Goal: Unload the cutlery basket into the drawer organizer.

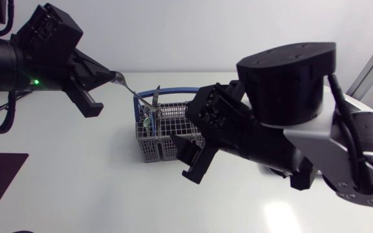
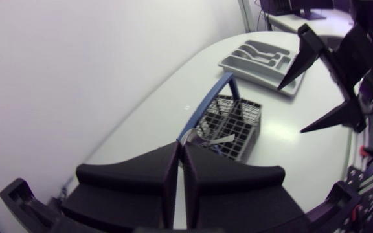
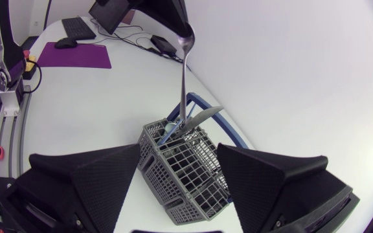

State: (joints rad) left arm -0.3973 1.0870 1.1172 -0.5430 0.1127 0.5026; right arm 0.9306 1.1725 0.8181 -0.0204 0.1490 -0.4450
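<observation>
The white worktop [image 1: 76,188] carries everything, with a flat dark purple mat [image 3: 76,55] lying well off to the side of the right fingers. The right gripper [image 3: 179,155] hangs above it with its broad black fingers spread wide and nothing between them that they touch. The left gripper [image 1: 111,76] is higher, its fingers pressed almost together with only a thin slit showing.

The pale grey moulded drawer organizer [image 2: 233,65] with curved compartments lies on the worktop beyond the right fingers, as seen from the left wrist, and well apart from the left fingers.

The grey mesh cutlery basket with a blue hoop handle [image 3: 186,171] stands upright just ahead of and below the open right fingers, framed by the gap between them. From the left wrist it lies straight ahead of the closed fingers.

The left fingers pinch a long silver metal spoon [image 3: 184,84] at its bowl end. The bowl shows just under the fingertips, and the shaft slants down towards the basket, where its lower end is in the air above the rim.

A second silver utensil [image 3: 204,116] leans out of the basket, crossing the spoon's shaft; it is a table knife.
</observation>
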